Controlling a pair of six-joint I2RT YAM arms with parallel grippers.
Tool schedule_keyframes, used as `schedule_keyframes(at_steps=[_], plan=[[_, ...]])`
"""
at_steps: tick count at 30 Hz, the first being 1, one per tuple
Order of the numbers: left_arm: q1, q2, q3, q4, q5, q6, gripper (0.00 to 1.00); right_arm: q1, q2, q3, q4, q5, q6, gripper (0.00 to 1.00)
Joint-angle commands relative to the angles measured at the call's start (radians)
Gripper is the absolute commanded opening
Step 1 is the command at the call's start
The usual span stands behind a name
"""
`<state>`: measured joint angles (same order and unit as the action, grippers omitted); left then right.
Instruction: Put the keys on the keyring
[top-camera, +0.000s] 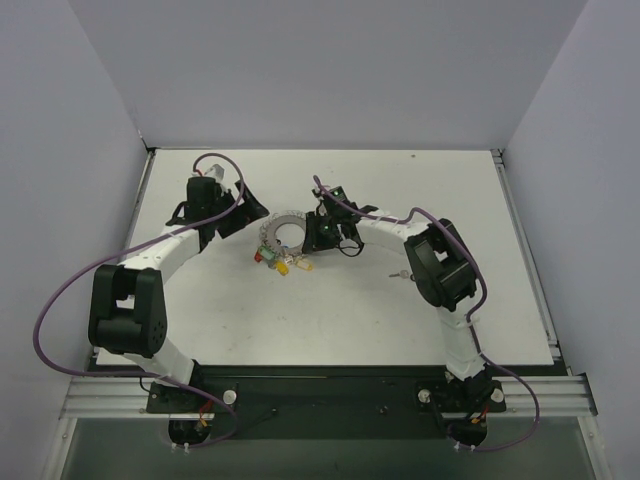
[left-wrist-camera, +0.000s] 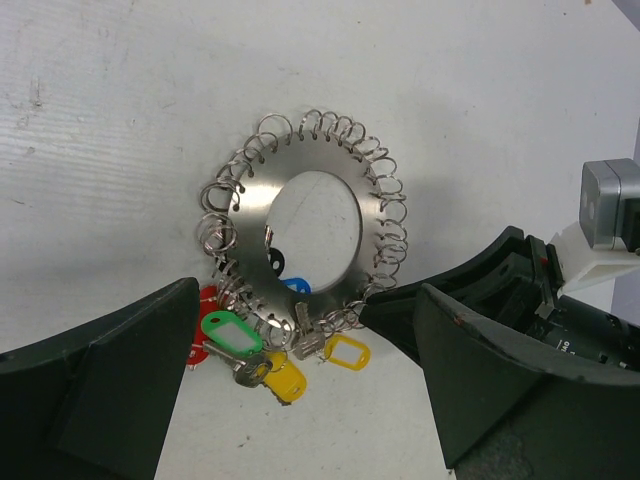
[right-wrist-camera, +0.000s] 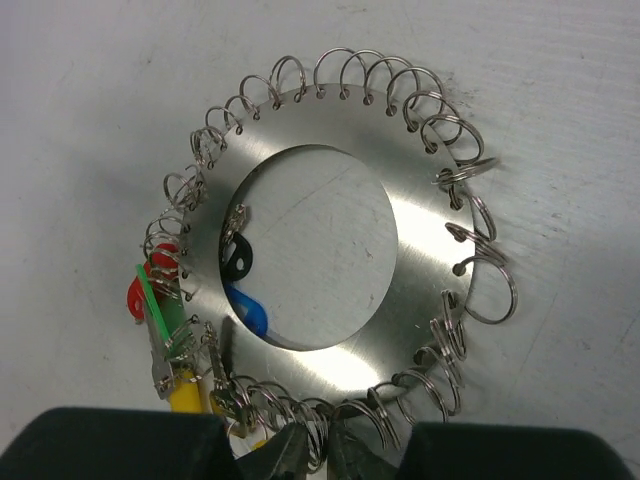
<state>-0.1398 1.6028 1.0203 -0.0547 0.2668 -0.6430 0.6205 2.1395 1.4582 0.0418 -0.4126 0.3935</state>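
The keyring (right-wrist-camera: 420, 260) lies flat near the table's (top-camera: 350, 320) middle, slightly toward the far edge. Coloured keys (left-wrist-camera: 285, 378) hang clustered along one stretch of its rim, and most loops are empty. The left gripper (top-camera: 247, 212) gapes wide, holding nothing. The right gripper (right-wrist-camera: 318, 455) is nearly closed at the rim loops; I cannot tell whether it grips one.

The keyring (right-wrist-camera: 420, 250), a flat silvery disc with a wide round hole and small wire loops all round its rim, lies flat on the tabletop (top-camera: 380, 310). The keys (left-wrist-camera: 270, 355), headed red, green and yellow, cluster at its seven o'clock edge in the left wrist view. Black and blue heads show inside the hole.
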Motion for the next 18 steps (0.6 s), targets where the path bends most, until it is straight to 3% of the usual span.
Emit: schedule_keyframes(at_steps=[1,5,18], plan=[[0.011,-0.014,-0.006,0.041,0.017,-0.001,0.97,-0.013,-0.01,-0.025,0.061,-0.061,0.018,0.1],[0.011,-0.02,-0.009,0.041,0.018,-0.003,0.97,-0.018,-0.032,-0.039,0.078,-0.075,0.015,0.0],[0.011,-0.092,-0.049,0.107,0.04,-0.01,0.97,-0.018,-0.174,-0.146,0.156,-0.112,-0.015,0.0]])
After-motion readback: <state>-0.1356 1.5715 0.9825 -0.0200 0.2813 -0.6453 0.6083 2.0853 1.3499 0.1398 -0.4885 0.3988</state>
